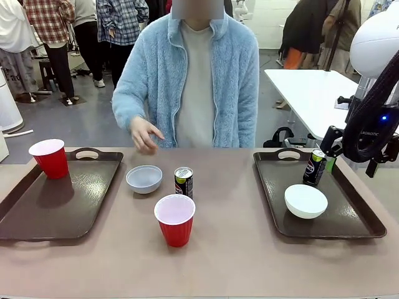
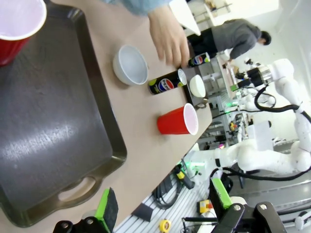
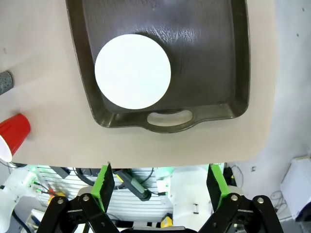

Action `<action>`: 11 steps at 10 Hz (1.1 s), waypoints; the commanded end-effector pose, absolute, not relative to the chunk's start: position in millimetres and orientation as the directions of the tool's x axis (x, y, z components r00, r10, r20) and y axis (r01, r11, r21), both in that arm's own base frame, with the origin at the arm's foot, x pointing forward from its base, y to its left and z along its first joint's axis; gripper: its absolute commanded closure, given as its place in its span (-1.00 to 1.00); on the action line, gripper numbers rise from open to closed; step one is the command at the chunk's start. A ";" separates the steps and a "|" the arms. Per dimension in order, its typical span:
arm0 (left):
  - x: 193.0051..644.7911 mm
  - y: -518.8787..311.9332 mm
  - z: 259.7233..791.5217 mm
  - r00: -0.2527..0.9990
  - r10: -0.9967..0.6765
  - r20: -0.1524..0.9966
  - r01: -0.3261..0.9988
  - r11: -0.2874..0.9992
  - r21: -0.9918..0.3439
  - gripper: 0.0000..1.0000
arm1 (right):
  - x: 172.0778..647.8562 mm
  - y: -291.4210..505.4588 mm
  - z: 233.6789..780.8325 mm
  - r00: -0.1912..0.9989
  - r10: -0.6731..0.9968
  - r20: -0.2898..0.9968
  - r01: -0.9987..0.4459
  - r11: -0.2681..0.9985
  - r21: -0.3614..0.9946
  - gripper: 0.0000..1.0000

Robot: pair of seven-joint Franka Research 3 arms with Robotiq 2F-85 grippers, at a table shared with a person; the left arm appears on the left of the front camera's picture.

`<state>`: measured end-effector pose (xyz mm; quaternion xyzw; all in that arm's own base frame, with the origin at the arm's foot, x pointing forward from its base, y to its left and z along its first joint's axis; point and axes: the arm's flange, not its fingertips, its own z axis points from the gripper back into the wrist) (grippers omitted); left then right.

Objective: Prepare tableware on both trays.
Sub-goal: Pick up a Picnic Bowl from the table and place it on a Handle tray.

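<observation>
Jaws of the right gripper (image 3: 160, 187) stand apart, empty, above the right tray (image 3: 233, 58). The left gripper (image 2: 164, 201) is likewise apart and empty. Reference: middle can (image 1: 183, 182) on bare table.
- Pale bowl (image 1: 144, 179): just left of it.
- Red cup (image 1: 174, 219): just nearer.
- Person's hand (image 1: 143, 136): beyond, leftward.
- Left tray (image 1: 37, 218), well left, carries second red cup (image 1: 50, 157).
- Right tray, well right, carries white bowl (image 1: 305, 200) and second can (image 1: 314, 167).
</observation>
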<state>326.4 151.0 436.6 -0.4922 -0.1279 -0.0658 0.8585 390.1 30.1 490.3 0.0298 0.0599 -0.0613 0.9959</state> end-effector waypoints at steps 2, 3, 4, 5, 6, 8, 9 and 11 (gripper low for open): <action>354.1 108.1 493.8 0.976 -0.136 0.171 0.218 0.651 -0.727 -1.00 | 365.5 -36.1 492.2 0.989 -0.086 -0.123 0.126 0.921 0.369 -0.97; 362.5 87.1 510.4 0.975 -0.175 0.135 0.219 0.685 -0.695 -1.00 | 357.8 -57.6 490.1 0.992 -0.052 -0.118 0.102 0.878 0.468 -0.97; 369.1 66.1 524.0 0.971 -0.215 0.105 0.232 0.732 -0.640 -1.00 | 349.4 -77.1 488.7 0.995 -0.034 -0.097 0.082 0.830 0.551 -0.97; 375.2 44.5 532.6 0.964 -0.262 0.056 0.246 0.785 -0.568 -1.00 | 341.5 -95.0 486.7 0.997 -0.041 -0.072 0.077 0.780 0.621 -0.97; 381.4 21.8 535.8 0.957 -0.290 0.006 0.257 0.840 -0.479 -1.00 | 334.5 -114.5 480.9 0.998 -0.031 -0.061 0.064 0.731 0.680 -0.97; 385.8 -16.6 531.0 0.938 -0.342 -0.050 0.304 0.887 -0.348 -1.00 | 323.2 -152.4 469.8 1.000 -0.001 -0.011 0.010 0.594 0.805 -0.97; 387.9 -33.2 522.6 0.933 -0.355 -0.059 0.325 0.902 -0.286 -1.00 | 317.5 -169.9 464.3 1.000 -0.007 0.019 -0.012 0.536 0.844 -0.97; 395.9 -66.5 497.6 0.931 -0.364 -0.027 0.355 0.920 -0.165 -1.00 | 308.1 -198.2 450.1 0.998 0.022 0.061 -0.065 0.422 0.904 -0.97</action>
